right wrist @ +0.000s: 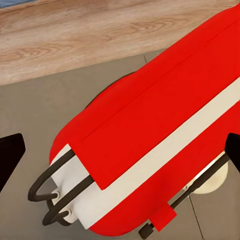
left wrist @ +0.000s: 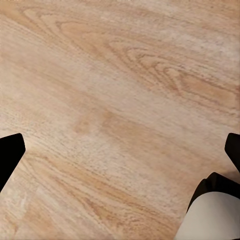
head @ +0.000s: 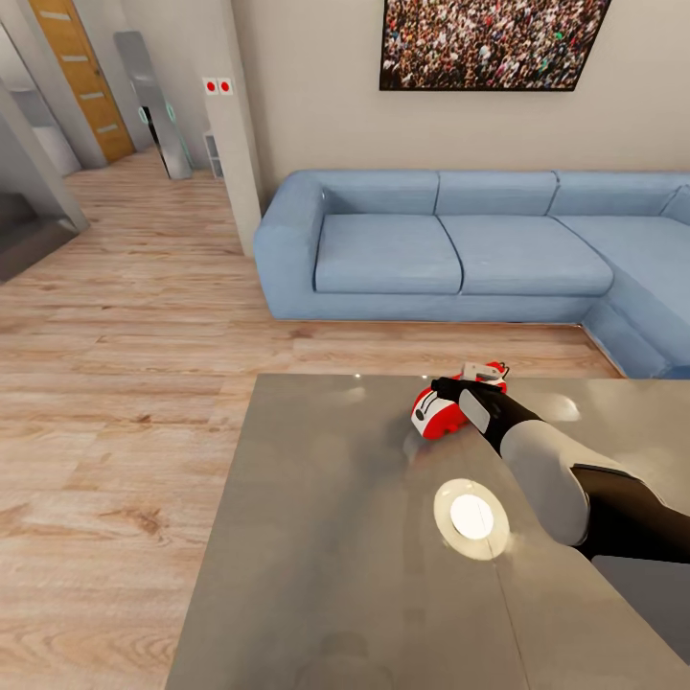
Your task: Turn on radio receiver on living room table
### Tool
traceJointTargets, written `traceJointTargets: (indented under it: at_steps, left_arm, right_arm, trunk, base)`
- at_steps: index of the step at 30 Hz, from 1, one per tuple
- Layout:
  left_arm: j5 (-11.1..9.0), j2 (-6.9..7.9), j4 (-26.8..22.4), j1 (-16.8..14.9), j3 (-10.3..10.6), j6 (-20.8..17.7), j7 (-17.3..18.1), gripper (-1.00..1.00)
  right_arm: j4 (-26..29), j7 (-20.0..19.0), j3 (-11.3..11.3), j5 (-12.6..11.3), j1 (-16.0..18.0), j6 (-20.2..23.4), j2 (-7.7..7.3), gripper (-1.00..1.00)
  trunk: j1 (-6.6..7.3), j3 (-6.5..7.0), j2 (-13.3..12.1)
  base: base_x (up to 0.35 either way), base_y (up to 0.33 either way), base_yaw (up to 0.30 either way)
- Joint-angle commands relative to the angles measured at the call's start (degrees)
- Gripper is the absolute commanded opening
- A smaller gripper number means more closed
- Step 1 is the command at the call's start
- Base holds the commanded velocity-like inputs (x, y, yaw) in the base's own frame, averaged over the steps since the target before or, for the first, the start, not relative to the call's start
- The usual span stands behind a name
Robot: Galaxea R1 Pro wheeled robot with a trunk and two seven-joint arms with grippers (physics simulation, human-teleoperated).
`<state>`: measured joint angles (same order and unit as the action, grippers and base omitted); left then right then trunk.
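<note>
The radio receiver (head: 443, 410) is seen lying near the far edge of the grey table (head: 316, 537), in front of the blue sofa (head: 460, 249). The right gripper (right wrist: 120, 150) is positioned directly over it with fingers spread wide, nothing clasped. The left gripper (left wrist: 120, 150) is likewise held wide apart, empty, above the wood floor (left wrist: 110, 90).

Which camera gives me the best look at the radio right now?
Right wrist view: the radio appears close up, showing red body, white trim and wire handle. Head view has it small, partly behind the right gripper. Left wrist view faces wood floor.
</note>
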<state>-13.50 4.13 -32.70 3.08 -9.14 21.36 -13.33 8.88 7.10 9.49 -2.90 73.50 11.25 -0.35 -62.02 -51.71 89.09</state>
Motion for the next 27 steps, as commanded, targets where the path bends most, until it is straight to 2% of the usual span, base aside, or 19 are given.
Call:
traceJointTargets:
  at_steps: [1, 12, 27]
  left_arm:
    - [-0.01, 0.00, 0.00, 0.00, 0.00, 0.00, -0.01, 1.00]
    - [-0.04, 0.00, 0.00, 0.00, 0.01, 0.00, 0.02, 1.00]
    - [-0.04, 0.00, 0.00, 0.00, 0.02, 0.00, -0.02, 1.00]
  right_arm:
    - [0.00, 0.01, 0.00, 0.00, -0.01, 0.00, 0.00, 1.00]
    - [0.00, -0.12, -0.07, 0.08, 0.01, 0.00, 0.00, 1.00]
    - [0.00, -0.41, -0.06, 0.10, 0.02, -0.07, 0.00, 1.00]
  trunk:
    - [0.00, 0.00, 0.00]
    - [0.00, -0.14, 0.00]
    - [0.00, -1.43, 0.00]
  base:
    - [0.000, 0.000, 0.000]
    - [0.000, 0.000, 0.000]
    - [0.000, 0.000, 0.000]
